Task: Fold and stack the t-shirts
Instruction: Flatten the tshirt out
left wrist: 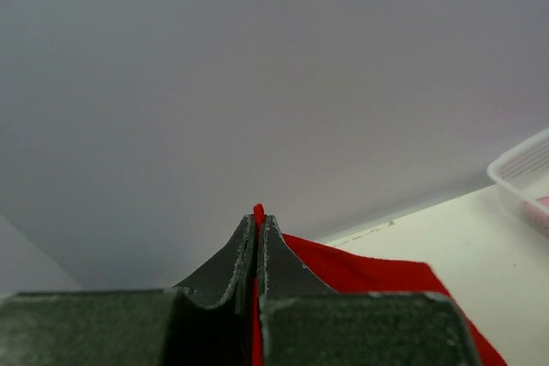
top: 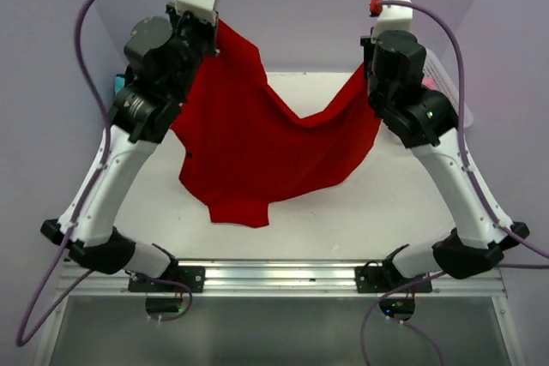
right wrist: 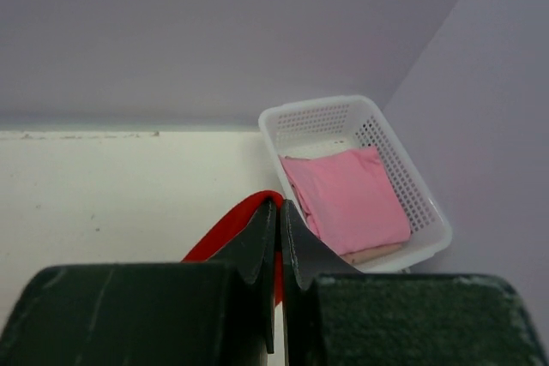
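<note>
Red t-shirt (top: 257, 143) slung between left end effector (left wrist: 258, 227) and right end effector (right wrist: 280, 212), both tight on it.

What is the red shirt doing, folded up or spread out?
Spread out. The red t-shirt hangs open, sagging in the middle, with the left pincer and right pincer each pinching an edge.

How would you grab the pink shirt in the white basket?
Probably from straight above, pinching one folded edge of the pink shirt: it lies flat inside the basket, whose walls block any sideways reach.
</note>
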You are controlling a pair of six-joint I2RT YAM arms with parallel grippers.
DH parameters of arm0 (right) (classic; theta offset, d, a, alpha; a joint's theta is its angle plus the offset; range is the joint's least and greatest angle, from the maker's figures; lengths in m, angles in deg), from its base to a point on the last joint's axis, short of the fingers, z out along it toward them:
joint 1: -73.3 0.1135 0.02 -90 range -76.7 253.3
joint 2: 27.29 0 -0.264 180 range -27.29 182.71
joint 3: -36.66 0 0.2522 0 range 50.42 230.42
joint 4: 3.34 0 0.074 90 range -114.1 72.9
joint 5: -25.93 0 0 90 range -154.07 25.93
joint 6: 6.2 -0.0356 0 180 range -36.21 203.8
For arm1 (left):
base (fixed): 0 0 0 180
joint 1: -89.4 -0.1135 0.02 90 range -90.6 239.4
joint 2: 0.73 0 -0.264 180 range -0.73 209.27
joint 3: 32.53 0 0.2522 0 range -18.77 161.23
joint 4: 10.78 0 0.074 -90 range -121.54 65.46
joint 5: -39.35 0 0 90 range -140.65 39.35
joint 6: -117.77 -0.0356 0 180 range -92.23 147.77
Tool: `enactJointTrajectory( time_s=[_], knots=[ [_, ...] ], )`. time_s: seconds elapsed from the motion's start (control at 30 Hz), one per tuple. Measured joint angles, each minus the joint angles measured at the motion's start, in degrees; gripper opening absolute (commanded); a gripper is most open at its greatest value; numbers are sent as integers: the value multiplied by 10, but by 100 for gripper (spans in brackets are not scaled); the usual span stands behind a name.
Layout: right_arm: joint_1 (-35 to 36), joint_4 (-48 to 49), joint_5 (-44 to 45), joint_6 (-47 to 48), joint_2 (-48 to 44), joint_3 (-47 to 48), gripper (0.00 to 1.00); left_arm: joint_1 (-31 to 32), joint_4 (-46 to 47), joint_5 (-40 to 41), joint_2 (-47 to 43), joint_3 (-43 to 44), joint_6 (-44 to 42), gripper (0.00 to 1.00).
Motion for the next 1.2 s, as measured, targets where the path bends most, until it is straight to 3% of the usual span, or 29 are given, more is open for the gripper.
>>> enactJointTrajectory(
  time_s=[0.23, 0.4, 0.5, 0.63, 0.73, 0.8, 0.9, 1.0, 1.1, 1.2],
  knots=[
    [-111, -38, -101, -24, 148, 162, 0, -196, -7, -126, 131, 57, 47, 0],
    [-176, -43, -148, -51, 209, 195, 0, -286, -6, -217, 165, 69, 95, 0],
    [-184, -26, -164, -52, 212, 168, 0, -322, 4, -237, 155, 55, 105, 0],
    [-165, 65, -188, -22, 114, 10, 0, -327, 44, -254, 34, -79, 100, 0],
    [-111, 167, -190, 45, -49, -172, 0, -311, 78, -264, -124, -204, 85, 0],
    [-68, 210, -205, 78, -160, -240, 0, -295, 104, -268, -213, -235, 75, 0],
    [-53, 264, -220, 111, -284, -260, 0, -257, 139, -280, -317, -225, 70, 0],
    [-57, 311, -214, 130, -365, -250, 0, -245, 163, -288, -363, -178, 71, 0],
    [-58, 330, -183, 139, -370, -200, 0, -242, 183, -288, -371, -148, 75, 0],
    [-58, 302, -131, 131, -313, -146, 0, -240, 180, -272, -357, -156, 75, 0]
  ],
)
